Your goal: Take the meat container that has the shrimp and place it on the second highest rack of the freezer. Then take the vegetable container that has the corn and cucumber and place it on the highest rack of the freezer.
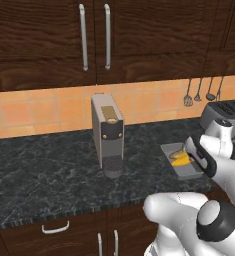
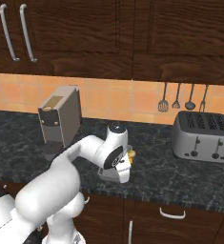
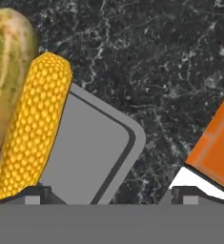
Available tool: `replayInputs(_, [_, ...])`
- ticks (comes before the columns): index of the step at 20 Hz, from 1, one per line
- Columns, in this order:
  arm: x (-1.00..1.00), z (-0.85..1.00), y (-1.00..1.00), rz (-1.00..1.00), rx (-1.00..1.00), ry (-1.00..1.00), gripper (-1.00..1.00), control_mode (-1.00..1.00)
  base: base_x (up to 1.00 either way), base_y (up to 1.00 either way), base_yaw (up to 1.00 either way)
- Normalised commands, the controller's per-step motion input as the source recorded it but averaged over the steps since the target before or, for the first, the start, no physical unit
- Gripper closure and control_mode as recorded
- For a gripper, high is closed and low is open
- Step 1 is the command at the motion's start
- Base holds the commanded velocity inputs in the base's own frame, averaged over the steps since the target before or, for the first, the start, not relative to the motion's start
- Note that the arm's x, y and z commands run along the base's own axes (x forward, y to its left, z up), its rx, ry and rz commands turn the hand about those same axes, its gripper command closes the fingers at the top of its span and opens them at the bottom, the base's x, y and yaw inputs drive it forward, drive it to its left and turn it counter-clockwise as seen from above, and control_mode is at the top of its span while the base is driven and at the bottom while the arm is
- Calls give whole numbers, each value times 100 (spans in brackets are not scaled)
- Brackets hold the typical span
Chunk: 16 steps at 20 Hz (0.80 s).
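The vegetable container (image 3: 96, 157) is a flat grey tray on the black stone counter, also seen at the counter's right (image 1: 187, 169). In it lie the bright yellow corn (image 3: 32, 128) and, beside it, the dull green cucumber (image 3: 6, 71). My gripper (image 3: 113, 195) hangs close above the tray's corner, open with nothing between its fingers. One fingertip (image 3: 35, 193) is by the corn's end and the other fingertip (image 3: 192, 193) is off the tray's side. From the right base, my hand (image 2: 118, 164) covers most of the tray. The freezer, its racks and the meat container with the shrimp are out of view.
A grey coffee machine (image 1: 108, 135) stands on the counter left of the tray. A steel toaster (image 2: 202, 136) sits to the right, with utensils (image 2: 180, 97) hanging on the orange tiled wall. Dark cabinets hang overhead and the counter's front edge is near.
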Motion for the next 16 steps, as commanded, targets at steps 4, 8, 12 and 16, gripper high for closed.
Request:
replayInputs(4, [0, -57, 0, -7, -8, 0, -100, -100, 0, 0, 0])
replayInputs(8, [-1, -13, 0, -9, -1, 0, -100, -100, 0, 0, 0])
replayInputs(12, [-1, -5, 4, -4, 0, 2, -100, -100, 0, 0, 0])
replayInputs(16, [0, -18, 13, 0, 0, 18, -100, -100, 0, 0, 0])
